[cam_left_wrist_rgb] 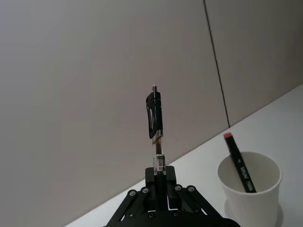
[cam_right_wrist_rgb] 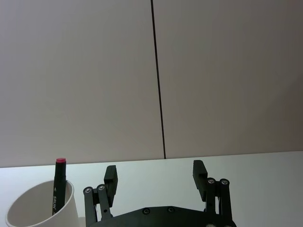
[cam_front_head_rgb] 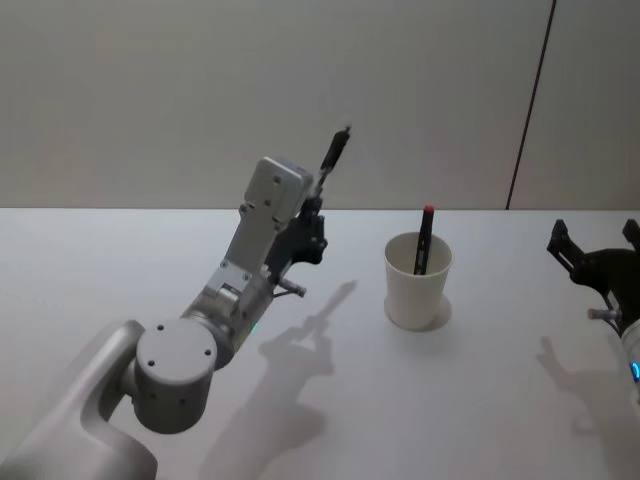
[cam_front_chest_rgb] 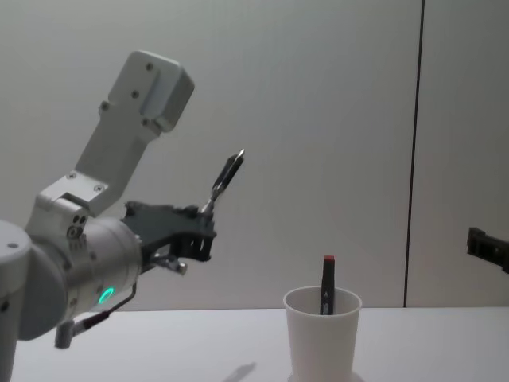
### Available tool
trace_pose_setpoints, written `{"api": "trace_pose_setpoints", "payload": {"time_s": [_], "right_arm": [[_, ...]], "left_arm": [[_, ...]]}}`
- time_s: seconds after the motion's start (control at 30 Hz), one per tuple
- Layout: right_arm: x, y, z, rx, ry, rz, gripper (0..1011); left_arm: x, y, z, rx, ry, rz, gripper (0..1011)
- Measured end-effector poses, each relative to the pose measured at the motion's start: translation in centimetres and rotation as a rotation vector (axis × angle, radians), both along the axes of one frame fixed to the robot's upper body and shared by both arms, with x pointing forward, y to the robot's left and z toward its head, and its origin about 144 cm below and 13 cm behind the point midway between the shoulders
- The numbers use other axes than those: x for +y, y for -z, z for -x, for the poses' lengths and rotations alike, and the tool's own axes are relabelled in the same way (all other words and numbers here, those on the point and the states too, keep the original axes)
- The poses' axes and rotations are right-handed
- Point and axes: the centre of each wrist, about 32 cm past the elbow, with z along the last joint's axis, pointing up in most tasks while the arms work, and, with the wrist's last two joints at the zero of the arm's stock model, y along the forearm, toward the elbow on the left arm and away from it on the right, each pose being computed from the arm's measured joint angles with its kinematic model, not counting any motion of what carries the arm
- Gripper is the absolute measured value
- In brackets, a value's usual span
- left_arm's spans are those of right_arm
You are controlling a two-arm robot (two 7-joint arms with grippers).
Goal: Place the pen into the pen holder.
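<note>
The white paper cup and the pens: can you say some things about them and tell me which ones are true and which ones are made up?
1. The left hand holds a black pen with a clip up in the air. True.
2. The white paper cup is empty. False: a black marker with a red cap leans inside it.
3. The right hand grips a pen. False: it is open and holds nothing.
4. The cup stands upright on the white table. True.
5. The black pen is inside the cup. False: it is in the air, off to the cup's left.
</note>
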Motion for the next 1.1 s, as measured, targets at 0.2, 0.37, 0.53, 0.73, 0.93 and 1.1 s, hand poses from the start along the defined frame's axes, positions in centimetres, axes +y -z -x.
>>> {"api": "trace_pose_setpoints", "payload": {"time_s": [0.2, 0.37, 0.53, 0.73, 0.93, 1.1], "right_arm": [[0.0, 0.0, 0.0, 0.000, 0.000, 0.000, 1002], [0.0, 0.0, 0.0, 0.000, 0.000, 0.000, 1002], [0.0, 0.0, 0.0, 0.000, 0.000, 0.000, 1001], [0.0, 0.0, 0.0, 0.000, 0.000, 0.000, 1002], [0.0, 0.0, 0.0, 0.000, 0.000, 0.000, 1002], [0.0, 0.0, 0.0, 0.000, 0.000, 0.000, 1002]], "left_arm": [[0.3, 0.1, -0.6, -0.079, 0.090, 0.006, 137], [0.5, 0.2, -1.1, -0.130, 0.162, 0.013, 137], [0.6, 0.3, -1.7, -0.181, 0.241, 0.019, 137], [0.6, 0.4, -2.6, -0.234, 0.338, 0.030, 137], [0.5, 0.5, -3.5, -0.278, 0.426, 0.041, 137], [0.3, 0.6, -4.0, -0.305, 0.477, 0.045, 137]]}}
